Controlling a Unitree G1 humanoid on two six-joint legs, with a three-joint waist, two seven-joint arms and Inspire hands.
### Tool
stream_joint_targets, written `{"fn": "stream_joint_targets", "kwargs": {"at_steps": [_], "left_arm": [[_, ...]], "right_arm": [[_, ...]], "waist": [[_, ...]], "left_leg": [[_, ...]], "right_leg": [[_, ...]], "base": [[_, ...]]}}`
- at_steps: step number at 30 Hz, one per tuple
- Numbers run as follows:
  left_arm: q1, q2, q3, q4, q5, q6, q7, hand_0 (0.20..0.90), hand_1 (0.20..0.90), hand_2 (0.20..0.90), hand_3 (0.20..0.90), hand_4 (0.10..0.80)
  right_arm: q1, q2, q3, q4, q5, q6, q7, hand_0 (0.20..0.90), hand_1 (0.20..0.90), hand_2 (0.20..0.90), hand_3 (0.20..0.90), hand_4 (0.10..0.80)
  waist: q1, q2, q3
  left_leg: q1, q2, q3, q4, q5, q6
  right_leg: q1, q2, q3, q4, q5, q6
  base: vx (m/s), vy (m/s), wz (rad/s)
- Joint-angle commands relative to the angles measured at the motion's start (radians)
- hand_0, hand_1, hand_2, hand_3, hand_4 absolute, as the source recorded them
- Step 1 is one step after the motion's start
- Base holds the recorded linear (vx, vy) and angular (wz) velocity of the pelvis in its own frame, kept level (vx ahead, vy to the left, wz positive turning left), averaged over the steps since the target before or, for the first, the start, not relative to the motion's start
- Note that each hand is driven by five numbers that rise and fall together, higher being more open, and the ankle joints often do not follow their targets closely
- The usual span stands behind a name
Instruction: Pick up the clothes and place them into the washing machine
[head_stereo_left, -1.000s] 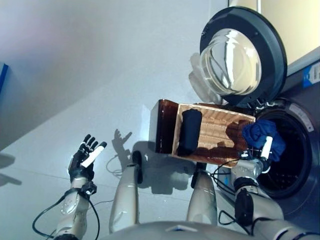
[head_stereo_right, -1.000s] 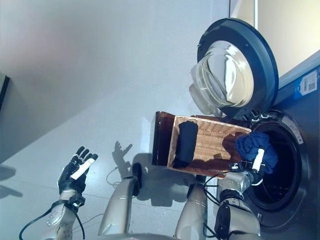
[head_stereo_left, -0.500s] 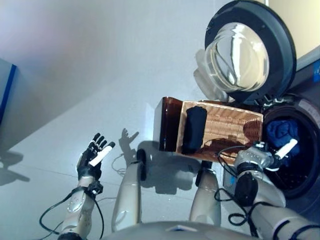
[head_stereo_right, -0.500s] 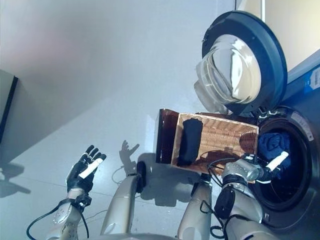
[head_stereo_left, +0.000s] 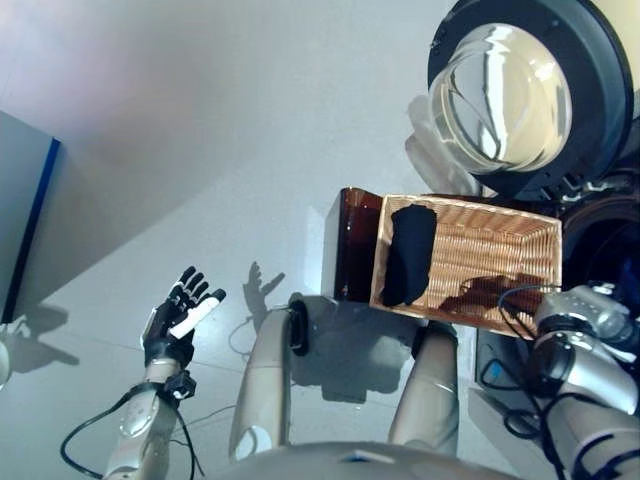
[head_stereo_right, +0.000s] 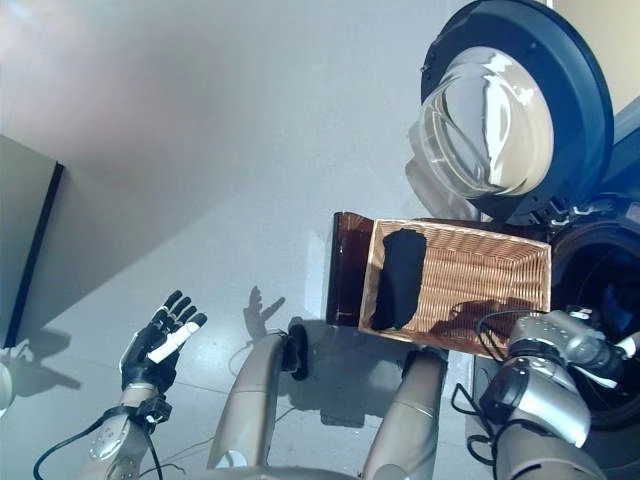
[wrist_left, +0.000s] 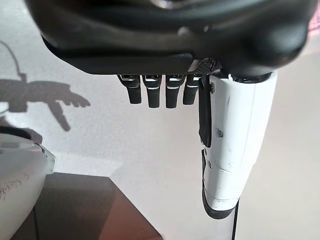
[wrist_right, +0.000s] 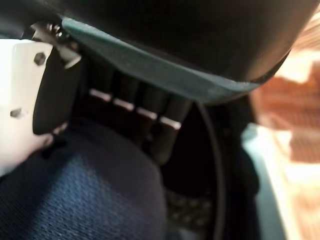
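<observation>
Head views: the left hand (head_stereo_left: 172, 320) hangs spread and empty, far from the woven wicker basket (head_stereo_left: 500, 250) holding a black folded garment (head_stereo_left: 408, 255). Right wrist view: the right hand (wrist_right: 125, 105) curls its fingers onto dark blue knit cloth (wrist_right: 80, 200) inside the washing machine's dark drum (head_stereo_right: 600, 290).

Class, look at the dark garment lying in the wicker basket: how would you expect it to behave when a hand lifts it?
The dark garment lies slumped in folds against the wicker basket floor, so it is probably floppy and would drape from the hand. Being soft cloth, it is likely light and not fragile. It might snag on the rough weave.
</observation>
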Motion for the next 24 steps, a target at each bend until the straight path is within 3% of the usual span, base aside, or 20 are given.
{"fn": "stream_joint_targets", "kwargs": {"at_steps": [1, 6, 13, 22, 24], "left_arm": [[0.007, 0.046, 0.027, -0.08, -0.022, -0.088, -0.007, 0.9, 0.9, 0.9, 0.9, 0.8], [0.007, 0.05, 0.025, -0.077, -0.029, -0.094, 0.01, 0.9, 0.9, 0.9, 0.9, 0.8], [0.001, 0.063, 0.048, -0.095, -0.043, -0.094, 0.023, 0.9, 0.9, 0.9, 0.9, 0.8], [0.01, 0.064, 0.075, -0.099, -0.051, -0.101, 0.021, 0.9, 0.9, 0.9, 0.9, 0.8], [0.01, 0.064, 0.079, -0.096, -0.051, -0.101, 0.019, 0.9, 0.9, 0.9, 0.9, 0.8]], "right_arm": [[-0.01, -0.172, 0.04, 0.014, -0.085, -0.067, -0.004, 0.2, 0.2, 0.2, 0.2, 0.3], [-0.015, -0.209, 0.038, 0.07, -0.072, -0.078, -0.039, 0.2, 0.2, 0.2, 0.2, 0.3], [-0.036, -0.221, 0.058, 0.092, -0.05, -0.074, -0.05, 0.2, 0.2, 0.2, 0.2, 0.3], [-0.061, -0.211, 0.12, 0.068, -0.093, -0.028, -0.021, 0.2, 0.2, 0.2, 0.2, 0.3], [-0.06, -0.199, 0.123, 0.054, -0.098, -0.032, -0.01, 0.2, 0.2, 0.2, 0.2, 0.3]], "waist": [[-0.005, 0.023, -0.036], [-0.007, 0.02, -0.041], [-0.019, -0.002, -0.054], [-0.014, -0.008, -0.059], [-0.016, -0.011, -0.053]], "left_leg": [[0.025, 0.075, -0.076, -0.077, 0.072, -0.127], [0.013, 0.082, -0.063, -0.039, 0.032, -0.126], [-0.002, 0.081, -0.058, -0.048, 0.053, -0.122], [-0.009, 0.088, -0.054, -0.007, 0.019, -0.122], [-0.017, 0.086, -0.055, -0.008, 0.04, -0.121]], "right_leg": [[-0.035, 0.004, 0.038, 0.045, 0.001, -0.053], [-0.066, 0.005, 0.045, 0.081, -0.027, -0.054], [-0.087, 0.017, 0.057, 0.07, -0.003, -0.061], [-0.095, 0.021, 0.058, 0.116, -0.037, -0.064], [-0.103, 0.026, 0.061, 0.109, -0.018, -0.067]], "base": [[0.065, 0.051, -0.03], [0.018, 0.026, -0.02], [-0.012, 0.002, -0.05], [-0.02, -0.005, 0.0], [-0.051, -0.002, -0.02]]}}
